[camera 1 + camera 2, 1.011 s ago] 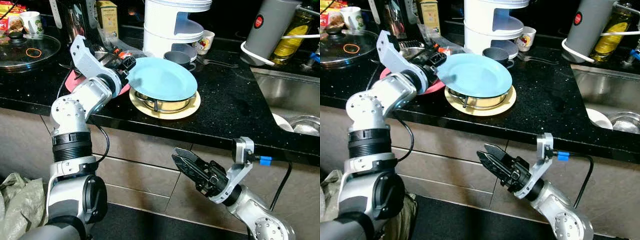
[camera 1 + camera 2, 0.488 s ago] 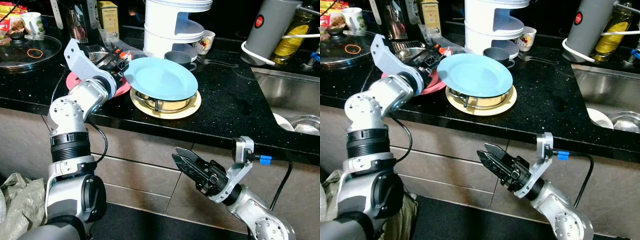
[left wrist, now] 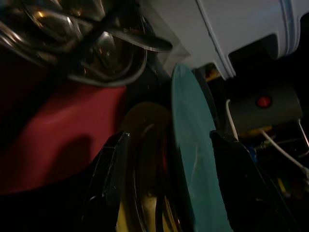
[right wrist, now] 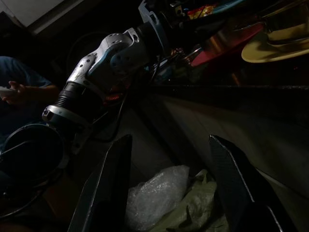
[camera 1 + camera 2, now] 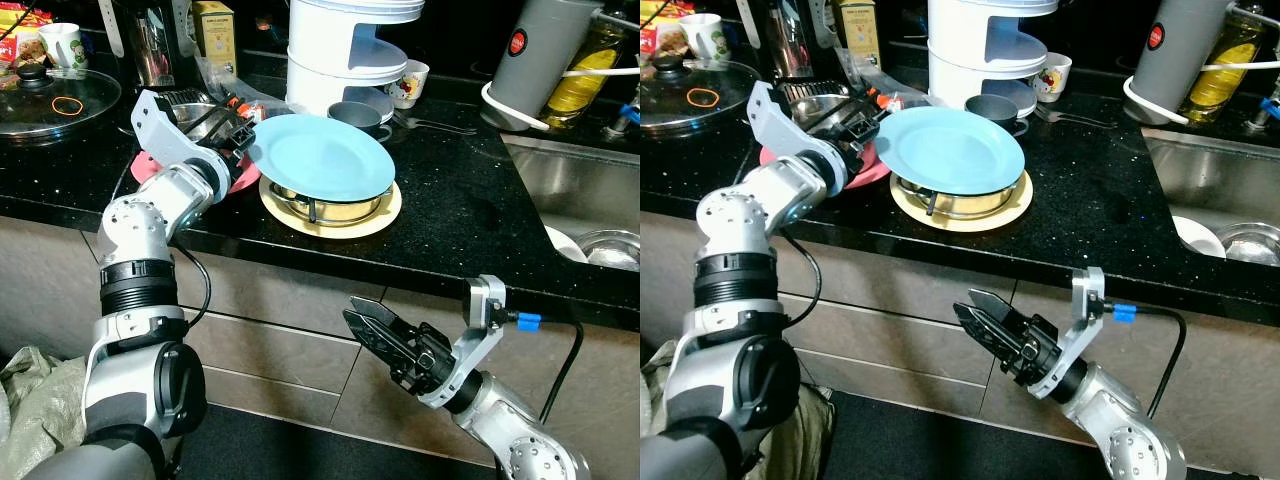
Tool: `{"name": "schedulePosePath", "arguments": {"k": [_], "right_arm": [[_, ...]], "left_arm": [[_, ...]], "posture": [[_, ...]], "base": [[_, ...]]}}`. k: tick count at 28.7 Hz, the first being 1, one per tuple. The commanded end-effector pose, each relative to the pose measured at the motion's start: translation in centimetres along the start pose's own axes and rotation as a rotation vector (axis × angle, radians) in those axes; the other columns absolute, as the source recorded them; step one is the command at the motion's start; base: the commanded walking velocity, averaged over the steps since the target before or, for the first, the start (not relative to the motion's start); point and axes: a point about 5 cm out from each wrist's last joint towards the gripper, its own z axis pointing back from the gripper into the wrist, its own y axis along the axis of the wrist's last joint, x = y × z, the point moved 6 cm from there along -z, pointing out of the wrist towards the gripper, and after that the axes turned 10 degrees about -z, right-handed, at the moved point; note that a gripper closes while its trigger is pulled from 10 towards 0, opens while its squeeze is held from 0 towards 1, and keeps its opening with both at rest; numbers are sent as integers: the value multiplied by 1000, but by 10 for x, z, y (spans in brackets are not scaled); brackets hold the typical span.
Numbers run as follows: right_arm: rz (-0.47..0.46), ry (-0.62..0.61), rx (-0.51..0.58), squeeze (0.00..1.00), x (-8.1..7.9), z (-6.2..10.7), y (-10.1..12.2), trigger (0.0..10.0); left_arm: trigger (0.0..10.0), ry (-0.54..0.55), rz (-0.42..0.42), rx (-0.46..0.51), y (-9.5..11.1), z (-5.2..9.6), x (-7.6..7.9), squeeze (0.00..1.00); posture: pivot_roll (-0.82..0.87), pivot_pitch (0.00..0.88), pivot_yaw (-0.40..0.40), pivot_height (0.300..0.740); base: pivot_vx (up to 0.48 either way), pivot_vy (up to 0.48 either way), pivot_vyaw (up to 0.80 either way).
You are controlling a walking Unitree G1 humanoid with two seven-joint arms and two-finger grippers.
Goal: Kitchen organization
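A teal plate lies tilted on a steel bowl, which stands on a yellow plate on the black counter. My left gripper is at the teal plate's left rim. In the left wrist view the plate stands edge-on between the spread fingers, close to one finger and apart from the other, so the gripper is open. A pink plate lies under my left wrist. My right gripper hangs open below the counter's front edge, in front of the cabinet doors.
A white tiered container, a grey bowl and a mug stand behind the plates. A glass lid lies far left, and a sink is at the right. A bag lies on the floor. A person stands nearby.
My left forearm has shifted slightly, with its wrist drawn a little toward the counter's left. The teal plate stays over the steel bowl. The right arm has not moved.
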Motion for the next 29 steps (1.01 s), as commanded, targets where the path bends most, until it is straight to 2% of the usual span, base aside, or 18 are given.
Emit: {"name": "schedulePosePath", "arguments": {"k": [1,3,4,5,6,7,8,17,24,29], "right_arm": [[18,-7,3,0,-1,1,1,10000],[19,-8,4,0,-1,1,1,10000],[20,-7,3,0,-1,1,1,10000],[21,-6,2,0,-2,1,1,10000],[22,-6,2,0,-2,0,1,10000],[22,-6,2,0,-2,0,1,10000],[23,-5,2,0,-3,0,1,10000],[26,-6,8,0,-4,-1,2,10000],[28,-5,18,0,-4,-2,2,10000],[33,-13,68,0,-3,-2,9,10000]], "left_arm": [[10000,-30,-21,-12,0,-2,10,0],[10000,-36,-23,-17,-1,-2,12,0],[8196,-50,-22,-25,-3,-2,15,0],[4941,-65,-24,-31,-5,-3,18,0],[3098,-79,-24,-36,-6,-3,21,0],[3098,-79,-24,-36,-6,-3,21,0],[0,-91,-25,-41,-7,-3,23,0],[0,-120,-30,-60,-10,-4,29,0],[0,-163,-14,-17,0,0,39,0],[0,-263,13,52,15,7,62,0]], "posture": [[33,23,-54,740],[33,23,-54,740],[34,24,-53,740],[34,25,-52,740],[34,25,-52,740],[34,25,-52,740],[36,24,-52,740],[38,27,-44,740],[42,28,-43,740],[49,25,-43,740]], "base": [[0,0,0],[0,0,0],[0,0,0],[0,0,0],[0,0,0],[0,0,0],[0,0,0],[0,0,0],[0,0,0],[0,0,0]]}}
